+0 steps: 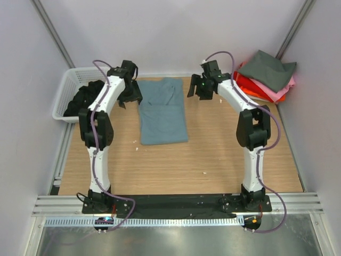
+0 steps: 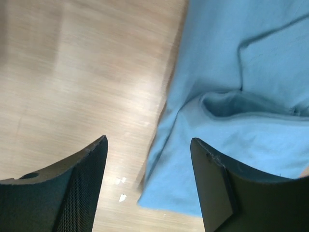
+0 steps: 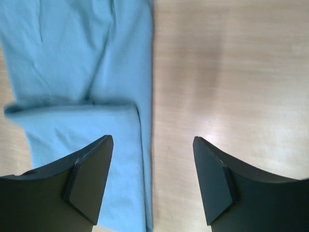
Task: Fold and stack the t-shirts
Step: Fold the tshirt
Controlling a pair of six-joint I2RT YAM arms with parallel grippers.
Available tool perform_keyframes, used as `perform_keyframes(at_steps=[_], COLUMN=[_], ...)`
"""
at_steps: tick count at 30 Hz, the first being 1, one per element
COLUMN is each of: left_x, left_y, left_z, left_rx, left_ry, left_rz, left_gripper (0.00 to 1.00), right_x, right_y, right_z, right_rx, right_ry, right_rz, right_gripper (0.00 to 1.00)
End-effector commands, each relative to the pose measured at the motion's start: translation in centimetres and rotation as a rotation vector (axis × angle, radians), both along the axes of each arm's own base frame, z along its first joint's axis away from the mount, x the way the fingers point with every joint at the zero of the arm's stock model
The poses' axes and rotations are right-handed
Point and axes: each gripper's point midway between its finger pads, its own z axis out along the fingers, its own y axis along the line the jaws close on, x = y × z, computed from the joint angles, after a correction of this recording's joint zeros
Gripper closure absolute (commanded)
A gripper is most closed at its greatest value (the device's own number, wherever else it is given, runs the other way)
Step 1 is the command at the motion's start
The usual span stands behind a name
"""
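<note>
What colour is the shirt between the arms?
Blue-grey; the shirt shows best in top external view.

The left gripper (image 2: 148, 140) hangs with its two dark fingers (image 2: 79, 186) spread at 7 and 5 o'clock, gripping nothing. Below it, a light blue t-shirt (image 2: 241, 72) with a raised fold fills 12 to 5 o'clock, its lower corner under the gap. The wooden table (image 2: 72, 72) takes 7 to 11 o'clock, with white specks (image 2: 121, 195) near 6.

Your blue-grey t-shirt (image 1: 162, 111), upper centre, is soft matt cloth; the table (image 1: 224, 160) is smooth wood grain with a faint sheen; the basket (image 1: 64, 93), upper left, is white plastic lattice.
</note>
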Motion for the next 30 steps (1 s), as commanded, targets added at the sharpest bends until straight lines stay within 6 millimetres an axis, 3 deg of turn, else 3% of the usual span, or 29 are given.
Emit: perform_keyframes(at_steps=[1, 2, 3, 4, 5, 6, 7, 8, 9, 13, 14, 21, 25, 30], left_x=[-3.3, -4.5, -5.3, -6.2, -7.4, -8.3, -9.2, -10.2, -11.0, -13.6, -14.6, -17.5, -17.9, -17.7], left_y=[1.4, 1.2, 1.1, 0.8, 0.6, -0.8, -1.6, -2.1, -2.9, -3.2, -3.3, -4.0, -3.9, -4.0], left_z=[6.0, 4.0, 4.1, 5.3, 3.5, 3.3, 4.4, 2.6, 2.3, 0.3, -1.1, -5.5, -7.2, -7.3], left_rx=[0.019, 0.000, -0.017, -0.045, -0.074, -0.155, -0.217, -0.248, -0.286, -0.312, -0.321, -0.383, -0.374, -0.382], left_ry=[-0.099, -0.063, -0.072, -0.107, -0.093, -0.092, -0.131, -0.119, -0.119, -0.113, -0.093, -0.044, -0.023, -0.040], left_rz=[0.009, 0.005, 0.002, -0.001, -0.001, -0.026, -0.044, -0.048, -0.071, -0.077, -0.075, -0.063, -0.064, -0.060], left_gripper=[0.29, 0.29, 0.29, 0.29, 0.29, 0.29, 0.29, 0.29, 0.29, 0.29, 0.30, 0.31, 0.32, 0.33], right_x=[-4.5, -6.7, -7.9, -10.6, -11.2, -12.6, -14.9, -15.6, -16.4, -19.3, -20.1, -21.1, -20.9, -21.0], right_y=[1.2, 1.6, 1.9, 1.6, 2.0, 2.5, 2.2, 2.9, 3.0, 3.3, 3.4, 3.0, 3.4, 3.6], right_z=[5.9, 3.3, 2.7, -0.5, 0.9, 0.5, -1.6, -0.6, -0.9, -2.9, -3.6, -6.4, -7.6, -8.5], right_rx=[0.113, 0.156, 0.189, 0.209, 0.261, 0.301, 0.314, 0.371, 0.388, 0.417, 0.407, 0.368, 0.369, 0.364], right_ry=[-0.064, -0.009, 0.012, 0.104, 0.064, 0.090, 0.148, 0.125, 0.131, 0.181, 0.201, 0.246, 0.270, 0.288], right_rz=[0.060, 0.088, 0.095, 0.082, 0.101, 0.124, 0.125, 0.148, 0.155, 0.176, 0.178, 0.154, 0.151, 0.154], right_gripper=[0.27, 0.26, 0.26, 0.25, 0.25, 0.25, 0.25, 0.25, 0.24, 0.24, 0.24, 0.25, 0.35, 0.41])
